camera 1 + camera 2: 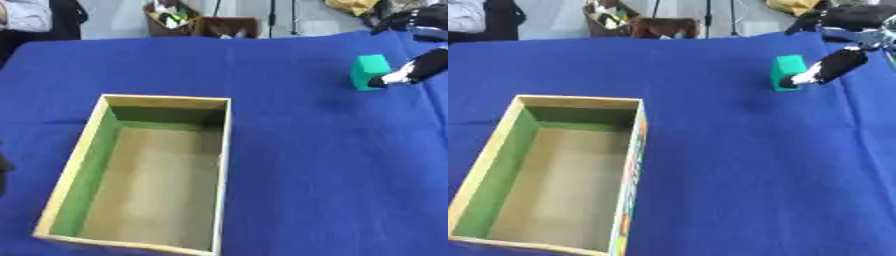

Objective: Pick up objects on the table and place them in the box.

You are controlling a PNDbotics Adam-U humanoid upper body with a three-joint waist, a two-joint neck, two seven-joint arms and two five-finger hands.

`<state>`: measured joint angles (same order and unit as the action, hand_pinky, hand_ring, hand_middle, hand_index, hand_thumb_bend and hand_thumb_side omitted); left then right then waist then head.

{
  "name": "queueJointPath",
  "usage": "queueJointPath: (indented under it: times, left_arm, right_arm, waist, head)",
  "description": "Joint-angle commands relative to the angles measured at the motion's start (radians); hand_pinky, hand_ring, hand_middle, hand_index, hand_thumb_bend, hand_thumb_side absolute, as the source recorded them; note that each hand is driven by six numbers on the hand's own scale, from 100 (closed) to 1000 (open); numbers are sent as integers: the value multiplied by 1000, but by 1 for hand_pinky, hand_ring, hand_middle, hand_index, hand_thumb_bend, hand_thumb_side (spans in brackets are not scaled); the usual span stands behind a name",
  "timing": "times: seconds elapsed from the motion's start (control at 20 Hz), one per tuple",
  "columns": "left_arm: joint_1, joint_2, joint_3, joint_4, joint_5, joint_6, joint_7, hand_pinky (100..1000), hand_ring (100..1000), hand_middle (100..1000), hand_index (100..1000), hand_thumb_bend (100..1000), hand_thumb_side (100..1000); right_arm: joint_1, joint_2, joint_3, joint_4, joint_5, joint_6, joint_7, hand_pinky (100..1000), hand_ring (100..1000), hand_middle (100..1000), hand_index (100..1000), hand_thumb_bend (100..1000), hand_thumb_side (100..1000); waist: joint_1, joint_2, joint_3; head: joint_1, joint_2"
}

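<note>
A small green block (786, 70) stands on the blue tablecloth at the far right. My right hand (831, 66) comes in from the upper right corner. One of its black, white-tipped fingers reaches across in front of the block's near face, at its lower right, and the block rests on the cloth. A long wooden box (224, 150) with a green inner wall sits open and empty at the lower left. At the left edge a dark sliver of my left hand (3, 172) shows beside the box; most of it is out of view.
The blue cloth (324, 165) covers the whole table between box and block. Beyond the far edge stand brown bins (201, 22) and stands on the floor.
</note>
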<state>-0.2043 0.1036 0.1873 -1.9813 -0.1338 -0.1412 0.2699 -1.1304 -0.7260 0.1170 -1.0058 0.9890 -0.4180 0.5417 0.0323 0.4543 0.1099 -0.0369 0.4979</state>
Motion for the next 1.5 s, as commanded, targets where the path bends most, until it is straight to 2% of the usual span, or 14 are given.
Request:
queueJointPath:
  times: [0.05, 0.55, 0.75, 1.2, 1.3, 1.5]
  left_arm:
    - [-10, 4, -7, -19, -7, -3, -7, 100, 333, 358, 517, 100, 935]
    - [-17, 0, -14, -19, -17, -6, -20, 100, 332, 358, 513, 100, 936]
    - [-16, -1, -15, -19, -20, -5, -23, 100, 332, 358, 512, 100, 937]
    - [-15, 1, -17, -19, -28, -1, -31, 100, 332, 359, 511, 100, 937]
    - [-15, 1, -17, -19, -30, 0, -31, 100, 332, 359, 511, 100, 935]
    - [-15, 3, -16, -19, -34, 2, -34, 100, 332, 359, 510, 100, 910]
  right_arm:
    - [-31, -13, -27, 29, 19, -10, -1, 872, 1000, 935, 984, 551, 732]
    - [-56, -15, -54, 70, 32, -11, 28, 873, 1000, 927, 992, 463, 692]
    - [-60, -23, -66, 63, 24, -2, 10, 874, 1000, 925, 993, 474, 711]
    - [-72, -39, -76, 70, 24, 14, 12, 871, 1000, 926, 991, 420, 706]
    - [-73, -44, -76, 75, 22, 9, 23, 872, 1000, 931, 997, 376, 683]
    - [-73, -53, -79, 91, -9, -8, 86, 883, 1000, 944, 1000, 195, 592]
  waist:
    - [-3, -12, 7]
    - [-10, 27, 22]
    - [-12, 31, 24]
    - [-21, 29, 25]
    - [-24, 30, 24]
    - [-28, 31, 22]
  head:
    - [-11, -24]
    - [-20, -47]
    - [-27, -51]
    - [-32, -62]
    - [-31, -63]
    - [-28, -64]
